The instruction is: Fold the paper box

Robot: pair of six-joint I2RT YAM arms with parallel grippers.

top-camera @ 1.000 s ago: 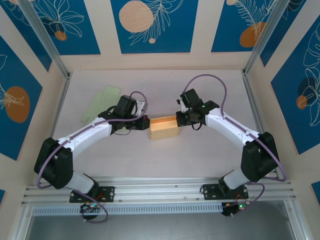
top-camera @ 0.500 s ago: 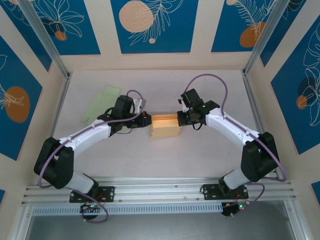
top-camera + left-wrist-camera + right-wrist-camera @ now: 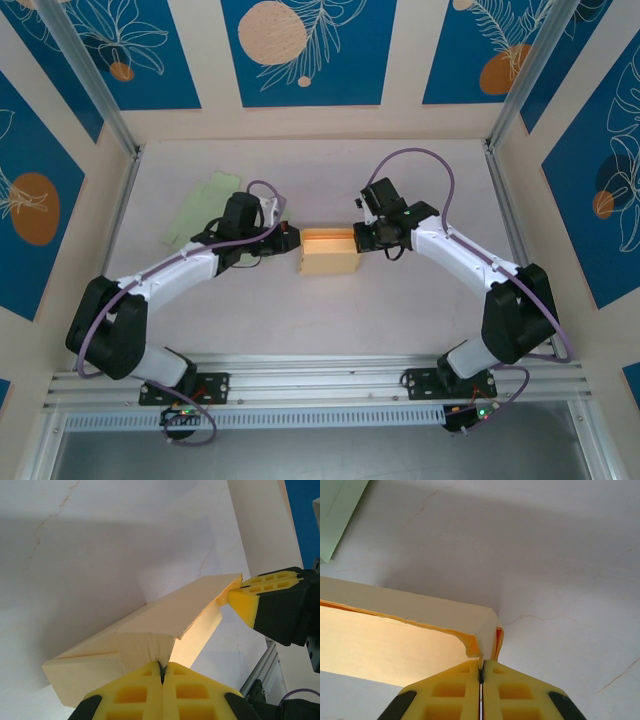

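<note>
The paper box (image 3: 330, 252) is a pale yellow, half-formed carton lying across the middle of the table. My left gripper (image 3: 291, 238) is at its left end. In the left wrist view the left gripper (image 3: 162, 667) is shut, with the crinkled end flap of the box (image 3: 165, 620) tapering in between its tips. My right gripper (image 3: 359, 237) is at the box's right end. The right wrist view shows the right gripper (image 3: 481, 665) shut on the thin end flap of the box (image 3: 420, 615). The right gripper (image 3: 235, 596) also touches the box's far corner in the left wrist view.
A flat pale green sheet (image 3: 203, 205) lies behind the left arm at the back left, and its corner (image 3: 337, 510) appears in the right wrist view. Aluminium rails (image 3: 510, 215) border the white table (image 3: 330, 170) on both sides.
My left gripper has moved a little away from the arm bases with the box's left end, so the box has swung from tilted to nearly straight. The right gripper has held still.
</note>
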